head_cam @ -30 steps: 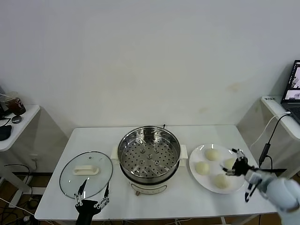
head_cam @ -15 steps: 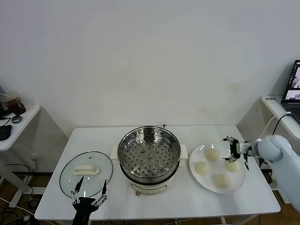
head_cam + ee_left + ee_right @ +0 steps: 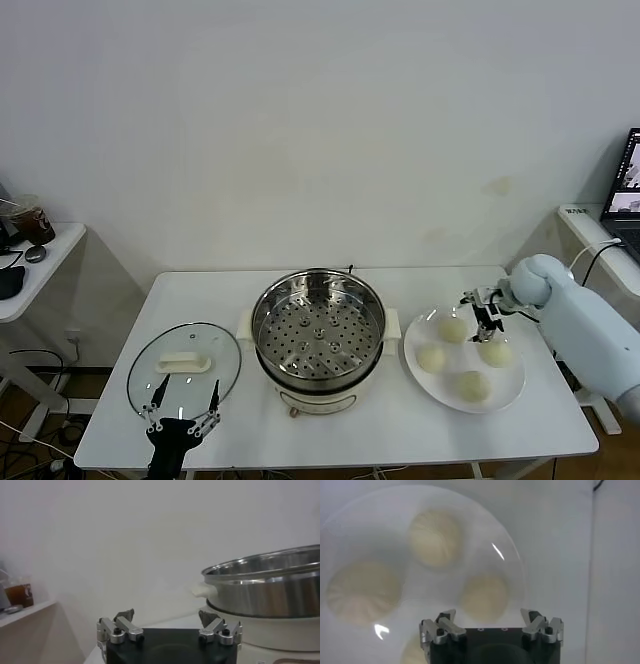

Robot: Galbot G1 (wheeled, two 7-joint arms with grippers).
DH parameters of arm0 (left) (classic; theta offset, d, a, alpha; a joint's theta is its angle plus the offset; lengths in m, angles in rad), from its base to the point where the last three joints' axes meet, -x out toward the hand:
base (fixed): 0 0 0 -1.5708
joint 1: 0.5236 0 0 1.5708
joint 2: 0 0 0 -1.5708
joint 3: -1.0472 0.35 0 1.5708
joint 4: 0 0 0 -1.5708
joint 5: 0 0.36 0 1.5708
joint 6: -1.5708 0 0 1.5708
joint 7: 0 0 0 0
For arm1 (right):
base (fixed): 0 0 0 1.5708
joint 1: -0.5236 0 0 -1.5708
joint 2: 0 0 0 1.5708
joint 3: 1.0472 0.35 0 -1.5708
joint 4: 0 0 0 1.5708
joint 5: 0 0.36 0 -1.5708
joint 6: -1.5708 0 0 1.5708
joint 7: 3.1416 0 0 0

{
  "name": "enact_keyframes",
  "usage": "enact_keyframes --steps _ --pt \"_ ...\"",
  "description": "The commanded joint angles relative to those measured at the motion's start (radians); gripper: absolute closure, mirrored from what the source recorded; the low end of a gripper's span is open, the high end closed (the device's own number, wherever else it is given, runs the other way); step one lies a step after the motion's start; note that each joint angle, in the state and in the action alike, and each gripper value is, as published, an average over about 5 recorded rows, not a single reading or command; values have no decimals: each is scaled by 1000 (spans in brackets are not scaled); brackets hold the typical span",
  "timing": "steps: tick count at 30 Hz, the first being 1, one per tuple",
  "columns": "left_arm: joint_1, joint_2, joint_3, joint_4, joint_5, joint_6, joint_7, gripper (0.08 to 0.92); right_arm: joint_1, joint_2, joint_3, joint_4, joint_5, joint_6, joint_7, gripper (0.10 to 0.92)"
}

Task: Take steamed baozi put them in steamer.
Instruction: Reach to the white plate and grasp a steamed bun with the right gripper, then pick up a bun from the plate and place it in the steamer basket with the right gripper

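Several pale steamed baozi lie on a flat white plate (image 3: 425,385) at the table's right; the far one (image 3: 453,328) is closest to my right gripper. In the right wrist view one baozi (image 3: 485,596) lies just ahead of the fingers, with others (image 3: 434,537) beyond. My right gripper (image 3: 483,305) (image 3: 487,615) hovers open over the plate's far edge, holding nothing. The steel steamer (image 3: 318,330) (image 3: 270,590) stands at the table's middle with a bare perforated tray. My left gripper (image 3: 182,415) (image 3: 165,616) waits open and empty at the front left edge.
A round glass lid (image 3: 150,370) with a white handle lies left of the steamer, just beyond my left gripper. A side table (image 3: 40,265) with small items stands at far left. A laptop (image 3: 625,195) and a cable sit on a ledge at far right.
My right arm has swung from the table's front right corner down and back over the plate's far side. The left gripper has slipped slightly lower at the front edge.
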Motion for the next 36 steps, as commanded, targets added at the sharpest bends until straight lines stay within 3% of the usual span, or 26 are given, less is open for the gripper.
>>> enact_keyframes --steps 1,18,21,29,36 --pt "-1 -1 -5 2 3 -1 0 177 91 74 -125 -114 -15 -13 -21 203" --pt "-9 -4 -19 9 7 -13 0 177 86 120 -128 -150 -49 -44 -10 208" --pt "-8 -5 -20 6 6 -14 0 177 86 115 -132 -146 -50 -46 -14 245" --pt "-3 -6 -23 3 6 -17 -1 177 90 87 -146 -105 -17 -49 -18 439" --pt "1 -5 -22 -8 7 -16 0 177 162 6 -195 20 110 -65 -31 464"
